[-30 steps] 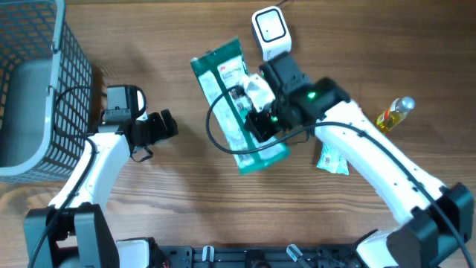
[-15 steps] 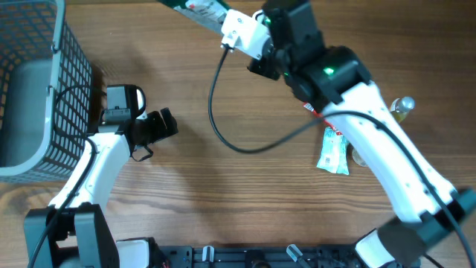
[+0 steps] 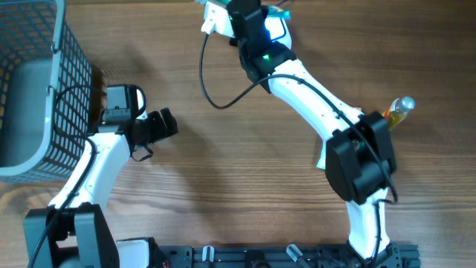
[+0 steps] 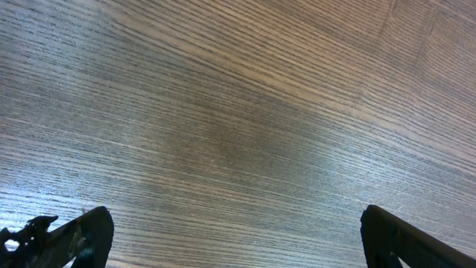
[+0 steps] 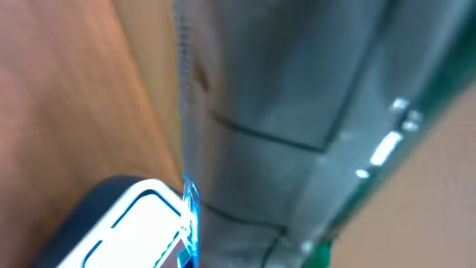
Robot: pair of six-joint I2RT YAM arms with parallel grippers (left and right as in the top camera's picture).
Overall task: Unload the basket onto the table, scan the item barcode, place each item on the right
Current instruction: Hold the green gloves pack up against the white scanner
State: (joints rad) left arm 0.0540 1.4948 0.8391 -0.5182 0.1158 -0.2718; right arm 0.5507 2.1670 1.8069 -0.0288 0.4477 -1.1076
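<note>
Pinching the packet (image 5: 297, 112) in the shut right gripper (image 3: 245, 10) and hanging it just by the lit scanner (image 5: 126, 223) at the far tabletop (image 4: 238, 112) edge, presumably to present its printed face for reading, with the left gripper (image 3: 168, 123) spread wide, idle, well apart.

A wooden table (image 3: 223, 186) fills the frame. A wire basket (image 3: 74, 82) sits at its upper left, a white scanner (image 3: 279, 28) glowing blue at top centre and a small yellow bottle (image 3: 396, 112) lying at the right edge.
</note>
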